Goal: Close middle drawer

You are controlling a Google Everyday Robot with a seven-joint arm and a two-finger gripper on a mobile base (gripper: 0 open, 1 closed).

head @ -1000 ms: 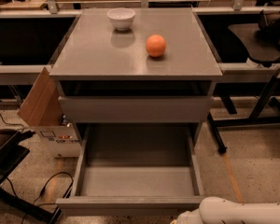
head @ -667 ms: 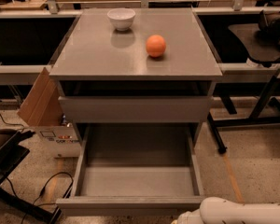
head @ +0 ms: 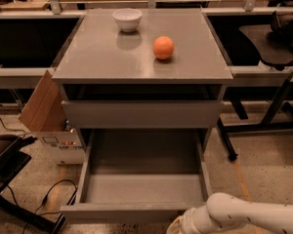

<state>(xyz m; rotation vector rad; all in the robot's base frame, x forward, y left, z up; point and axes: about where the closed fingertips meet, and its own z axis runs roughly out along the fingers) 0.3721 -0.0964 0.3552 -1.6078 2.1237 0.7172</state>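
The middle drawer [head: 142,188] is pulled far out of the grey cabinet [head: 88,67]. Its grey box interior is bare and its flat front [head: 117,212] runs along the bottom of the view. The taller upper front [head: 141,113] sits above it with a dark gap under the cabinet top. My white arm [head: 249,216] comes in from the lower right. My gripper [head: 178,226] is at the bottom edge, right by the right half of the drawer's front, mostly cut off by the frame.
A white bowl [head: 127,19] and an orange [head: 163,48] stand on the cabinet top. A cardboard box [head: 46,113] leans at the cabinet's left. Black cables [head: 49,199] lie on the floor at left. A black desk frame [head: 273,116] stands at right.
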